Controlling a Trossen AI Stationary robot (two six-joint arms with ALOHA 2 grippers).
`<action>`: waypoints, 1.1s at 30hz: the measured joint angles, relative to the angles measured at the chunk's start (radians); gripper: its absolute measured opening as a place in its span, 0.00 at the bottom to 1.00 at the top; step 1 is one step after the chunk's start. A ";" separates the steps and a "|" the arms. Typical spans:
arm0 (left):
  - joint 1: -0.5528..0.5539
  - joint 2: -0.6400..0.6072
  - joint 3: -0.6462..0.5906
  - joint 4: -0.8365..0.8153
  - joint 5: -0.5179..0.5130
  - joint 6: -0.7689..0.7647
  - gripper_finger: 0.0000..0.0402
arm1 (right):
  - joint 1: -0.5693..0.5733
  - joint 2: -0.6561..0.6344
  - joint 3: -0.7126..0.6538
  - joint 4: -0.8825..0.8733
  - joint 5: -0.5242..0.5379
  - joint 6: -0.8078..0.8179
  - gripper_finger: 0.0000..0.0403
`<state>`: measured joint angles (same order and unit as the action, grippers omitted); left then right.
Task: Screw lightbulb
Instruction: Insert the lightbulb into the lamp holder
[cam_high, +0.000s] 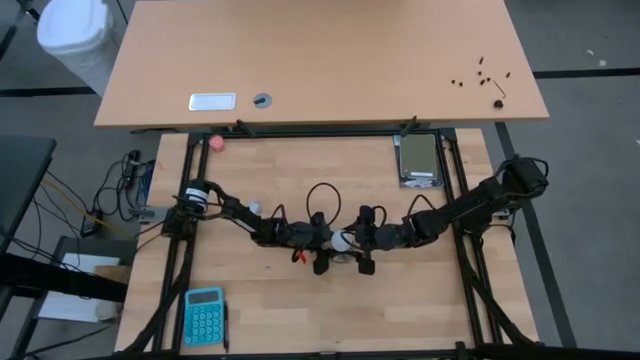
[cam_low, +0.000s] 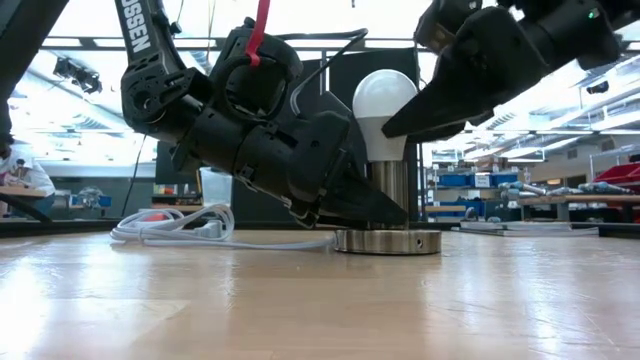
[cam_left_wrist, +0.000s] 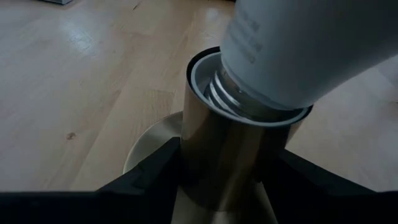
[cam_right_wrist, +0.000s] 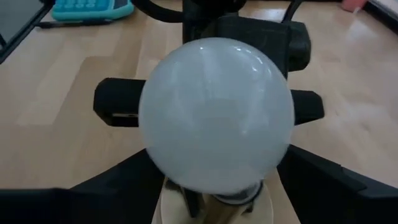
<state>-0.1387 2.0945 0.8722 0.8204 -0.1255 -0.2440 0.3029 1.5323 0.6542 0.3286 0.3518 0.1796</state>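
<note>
**Bulb seated in socket, both grippers at table centre**

The lightbulb (cam_low: 385, 110) is seen upright in a brass socket tube (cam_low: 390, 195) on a round metal base (cam_low: 388, 241), near the middle of the wooden table (cam_high: 300, 310). In the left wrist view the bulb's screw thread (cam_left_wrist: 233, 98) is partly down inside the tube's white collar.

The left gripper (cam_low: 365, 205) is clamped on the socket tube, a dark finger (cam_left_wrist: 155, 171) pressed to each side. The right gripper (cam_right_wrist: 214, 180) is placed around the bulb's globe from 3 o'clock; its fingers are spread wide, and contact with the glass cannot be told.

A white cord (cam_low: 175, 225) is coiled on the table behind the left arm. A teal calculator (cam_high: 204, 315) lies at 7 o'clock, a pink ball (cam_high: 217, 142) at 11 o'clock, a grey box (cam_high: 418, 160) at 1 o'clock. The bulb is flanked closely by both arms.
</note>
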 joint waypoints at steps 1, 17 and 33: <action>0.000 0.000 0.000 0.000 0.001 0.001 0.53 | -0.004 0.010 0.000 0.004 -0.010 0.000 0.76; -0.001 0.000 0.000 0.000 0.006 0.003 0.53 | -0.005 0.066 0.000 0.090 0.023 -0.079 0.78; -0.001 0.000 0.000 0.000 0.004 0.004 0.53 | 0.057 0.142 0.000 0.166 0.233 0.161 0.71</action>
<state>-0.1394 2.0945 0.8722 0.8206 -0.1211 -0.2403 0.3595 1.6744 0.6544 0.4944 0.5845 0.3407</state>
